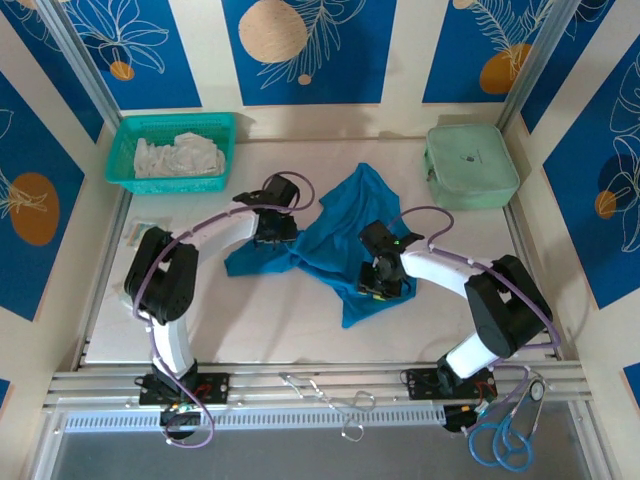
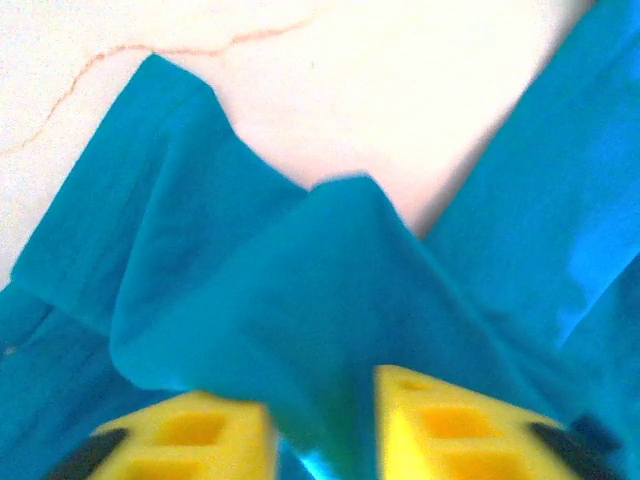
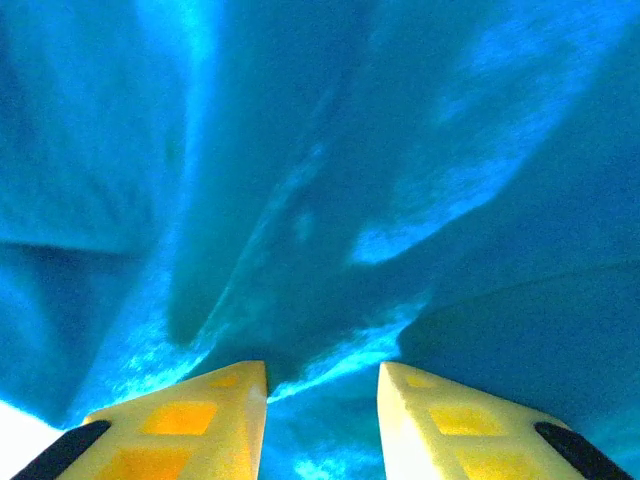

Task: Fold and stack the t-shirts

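The crumpled teal-blue thin-fabric t-shirt (image 1: pixel 340 235) lay mid-way across the pale counter (image 1: pixel 270 320), between both arms. The left tool (image 2: pixel 325 440), nearly closed, pinched a raised ridge of it. The right tool's (image 3: pixel 322 420) tips were apart over the cloth, so its grip was unclear. Uneven pulling could probably slip or bunch the fabric.

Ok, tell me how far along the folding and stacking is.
Done: nothing yet; the teal t-shirt lies crumpled and unfolded on the table. In hand: the left gripper has a ridge of its fabric pinched between its jaws; the right gripper is pressed into the shirt, grip unclear. Left: spread it flat, fold it, stack it.
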Controlling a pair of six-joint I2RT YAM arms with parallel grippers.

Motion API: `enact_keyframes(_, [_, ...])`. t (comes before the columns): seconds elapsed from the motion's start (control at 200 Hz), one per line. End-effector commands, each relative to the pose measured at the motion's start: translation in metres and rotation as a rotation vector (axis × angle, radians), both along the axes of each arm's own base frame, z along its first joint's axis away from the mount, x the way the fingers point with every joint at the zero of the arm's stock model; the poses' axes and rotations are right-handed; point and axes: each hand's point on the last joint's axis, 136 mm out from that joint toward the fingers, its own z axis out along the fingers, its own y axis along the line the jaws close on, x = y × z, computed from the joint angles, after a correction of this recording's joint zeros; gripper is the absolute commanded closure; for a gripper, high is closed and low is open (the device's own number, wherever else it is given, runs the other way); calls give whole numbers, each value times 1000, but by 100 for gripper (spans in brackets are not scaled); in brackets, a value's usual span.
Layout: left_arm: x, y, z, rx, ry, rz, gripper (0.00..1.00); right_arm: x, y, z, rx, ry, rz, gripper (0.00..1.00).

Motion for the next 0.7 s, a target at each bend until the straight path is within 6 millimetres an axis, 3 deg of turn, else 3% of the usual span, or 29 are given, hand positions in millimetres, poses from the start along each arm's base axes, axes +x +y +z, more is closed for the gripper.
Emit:
enact_keyframes(0.0, [20, 0, 10, 8, -42, 6, 100, 1, -14, -8, -9, 16, -77, 67])
enact_keyframes(0.17, [23, 3, 44, 13, -88, 1, 100, -3, -36, -21, -14, 56, -141, 78])
enact_keyframes(0.39, [30, 20, 102, 105, -129, -13, 100, -3, -38, -21, 33, 84, -173, 95])
enact_keyframes(0.53, [52, 35, 126, 157, -137, 10, 100, -6, -44, -13, 20, 91, -181, 100])
enact_keyframes(0.695, [85, 44, 135, 142, -115, 44, 100, -10, -74, -2, -33, 64, -227, 100])
